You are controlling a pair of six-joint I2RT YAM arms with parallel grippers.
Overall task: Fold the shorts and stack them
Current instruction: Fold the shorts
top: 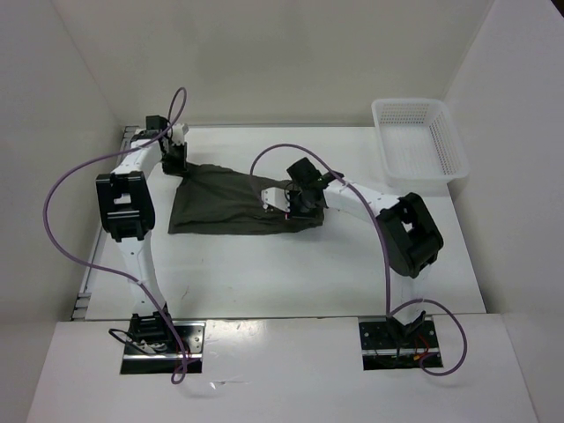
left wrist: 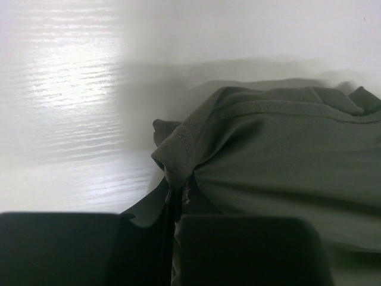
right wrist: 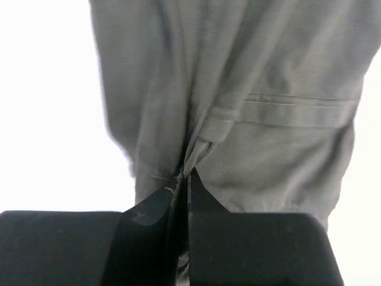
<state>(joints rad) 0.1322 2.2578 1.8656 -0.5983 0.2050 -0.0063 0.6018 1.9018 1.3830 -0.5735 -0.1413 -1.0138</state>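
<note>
The dark olive-green shorts [top: 231, 204] lie spread on the white table between the two arms. My left gripper [top: 174, 159] is shut on the far left corner of the shorts; the left wrist view shows the hemmed fabric [left wrist: 268, 143] pinched between the jaws of that gripper [left wrist: 176, 199]. My right gripper [top: 298, 204] is shut on the right end of the shorts; the right wrist view shows the fabric [right wrist: 238, 89] hanging bunched from the closed jaws of that gripper [right wrist: 184, 182].
A white plastic mesh basket [top: 418, 139] stands at the back right of the table [top: 291, 273]. White walls close in the table at the back and on both sides. Purple cables loop from both arms.
</note>
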